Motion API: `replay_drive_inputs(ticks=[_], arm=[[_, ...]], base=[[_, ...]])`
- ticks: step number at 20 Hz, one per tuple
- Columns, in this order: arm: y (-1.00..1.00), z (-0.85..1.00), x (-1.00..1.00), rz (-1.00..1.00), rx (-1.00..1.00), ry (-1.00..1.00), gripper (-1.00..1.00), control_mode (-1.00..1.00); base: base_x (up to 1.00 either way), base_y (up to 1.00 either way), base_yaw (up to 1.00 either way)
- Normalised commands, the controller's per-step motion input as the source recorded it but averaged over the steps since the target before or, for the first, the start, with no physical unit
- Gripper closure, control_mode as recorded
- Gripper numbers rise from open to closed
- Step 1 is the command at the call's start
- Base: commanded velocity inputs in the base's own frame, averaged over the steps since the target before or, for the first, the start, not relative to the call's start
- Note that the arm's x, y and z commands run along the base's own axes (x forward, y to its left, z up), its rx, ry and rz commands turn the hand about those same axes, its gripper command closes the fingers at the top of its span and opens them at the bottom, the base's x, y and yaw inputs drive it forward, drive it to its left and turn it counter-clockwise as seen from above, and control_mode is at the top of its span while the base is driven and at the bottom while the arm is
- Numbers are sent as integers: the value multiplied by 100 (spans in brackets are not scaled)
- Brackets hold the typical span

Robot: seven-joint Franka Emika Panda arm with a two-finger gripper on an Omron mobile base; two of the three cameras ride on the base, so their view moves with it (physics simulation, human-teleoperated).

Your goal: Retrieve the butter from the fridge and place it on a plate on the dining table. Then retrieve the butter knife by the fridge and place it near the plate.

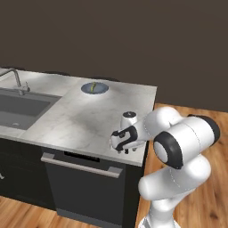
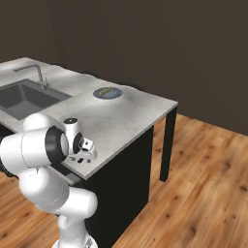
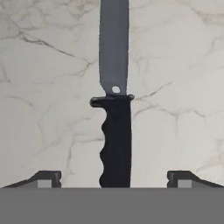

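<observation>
Dark walls, wood floor. The dining table (image 1: 89,120) fills the left of the left base view, marble top, sink (image 1: 20,109) at mid-left. The plate (image 1: 94,88) sits upper centre near the far edge, the butter (image 1: 93,87) a thin yellow sliver on it, so that half looks done. My gripper (image 3: 113,178) hangs over the near edge, fingers (image 3: 46,178) spread wide, holding nothing. In the hand view the butter knife (image 3: 114,131) lies flat on the marble between them, blade toward the top of frame. Plate well apart from knife; bare marble between.
</observation>
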Motion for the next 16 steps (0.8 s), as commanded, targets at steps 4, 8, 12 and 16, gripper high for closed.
replay_drive_inputs(ticks=[4, 8, 12, 16], arm=[[0, -17, 8, 0, 0, 0, -100, -100], [-2, -15, 19, 0, 0, 0, -100, -100], [-25, -19, 8, 0, 1, 0, -100, -100], [-20, -17, 6, 0, 1, 0, -100, -100]], base=[[0, 0, 0], [0, 0, 0], [0, 0, 0], [0, 0, 0]])
